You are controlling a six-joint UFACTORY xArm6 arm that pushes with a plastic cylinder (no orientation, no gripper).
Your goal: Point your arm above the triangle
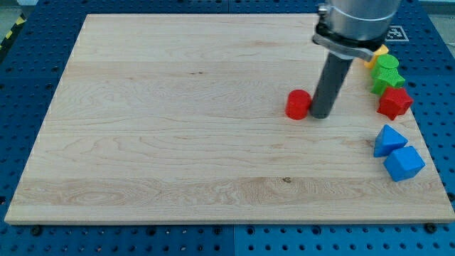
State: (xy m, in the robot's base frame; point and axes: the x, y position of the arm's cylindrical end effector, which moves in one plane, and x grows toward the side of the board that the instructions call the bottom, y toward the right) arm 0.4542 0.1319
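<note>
Red cylinder (298, 104) touches my tip (320, 116).

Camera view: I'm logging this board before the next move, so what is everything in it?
wooden board: one, pale wood, fills most of the view
red cylinder block: one, red, right of centre
yellow block: one, yellow, right edge near the top, mostly hidden
green blocks: apparently two, green, stacked along the right edge
red star-like block: one, red, below the green ones
blue triangle block: one, blue, lower right
blue cube block: one, blue, beside the triangle
my tip: one, dark, just right of the red cylinder
</note>
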